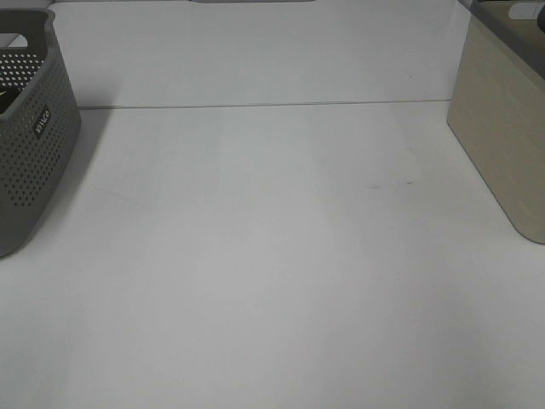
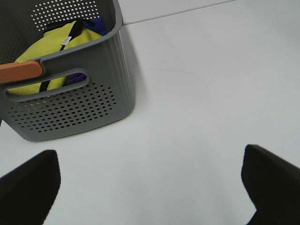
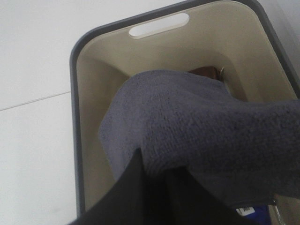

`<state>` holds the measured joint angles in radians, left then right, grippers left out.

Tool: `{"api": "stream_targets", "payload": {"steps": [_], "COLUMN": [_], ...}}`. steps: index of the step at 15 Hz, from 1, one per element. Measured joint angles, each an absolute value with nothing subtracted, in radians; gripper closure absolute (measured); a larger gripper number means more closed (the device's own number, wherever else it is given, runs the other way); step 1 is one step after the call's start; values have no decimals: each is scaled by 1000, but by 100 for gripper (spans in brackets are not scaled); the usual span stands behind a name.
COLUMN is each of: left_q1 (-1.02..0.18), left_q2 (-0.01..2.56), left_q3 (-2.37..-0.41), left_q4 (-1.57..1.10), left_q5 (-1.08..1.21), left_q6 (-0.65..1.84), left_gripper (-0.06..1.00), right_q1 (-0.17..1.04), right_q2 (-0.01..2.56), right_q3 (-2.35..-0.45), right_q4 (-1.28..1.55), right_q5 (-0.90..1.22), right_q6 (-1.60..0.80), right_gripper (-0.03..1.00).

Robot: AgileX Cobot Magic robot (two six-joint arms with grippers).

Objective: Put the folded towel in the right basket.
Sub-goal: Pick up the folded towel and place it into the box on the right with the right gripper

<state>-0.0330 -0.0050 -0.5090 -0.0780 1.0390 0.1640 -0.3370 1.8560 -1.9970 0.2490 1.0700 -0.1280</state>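
Since the right tool (image 3: 157,187) grips the towel (image 3: 187,122) directly over the right basket (image 3: 93,84), it seems poised to drop it in. Nothing blocks the opening; a brown item (image 3: 204,71) lies inside. The left tool (image 2: 150,185) hangs spread above the worktop (image 2: 197,93), beside the grey basket (image 2: 70,112).

White table (image 1: 272,281). Grey perforated basket (image 1: 30,170) at 10 o'clock; beige basket (image 1: 502,136) at 2 o'clock, well apart.
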Motion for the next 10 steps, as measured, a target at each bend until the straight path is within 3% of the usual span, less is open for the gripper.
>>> {"api": "stream_targets", "payload": {"steps": [4, 6, 8, 10], "left_q1": [-33, -33, -33, -33], "left_q2": [-5, -5, -5, -5], "left_q3": [-509, -509, -509, -509], "left_q4": [-78, -78, -78, -78], "left_q5": [1039, 1039, 1039, 1039], "left_q6": [164, 164, 164, 164], "left_gripper": [-4, -4, -4, -4], "right_q1": [-338, -338, -338, -338], "right_q2": [1934, 1984, 2023, 2027], "right_q3": [-1997, -1997, -1997, -1997], "right_q4": [246, 219, 205, 207], "right_q5": [1118, 1139, 1160, 1180], "right_q6": [-101, -63, -48, -47], "right_gripper": [93, 87, 66, 36]}}
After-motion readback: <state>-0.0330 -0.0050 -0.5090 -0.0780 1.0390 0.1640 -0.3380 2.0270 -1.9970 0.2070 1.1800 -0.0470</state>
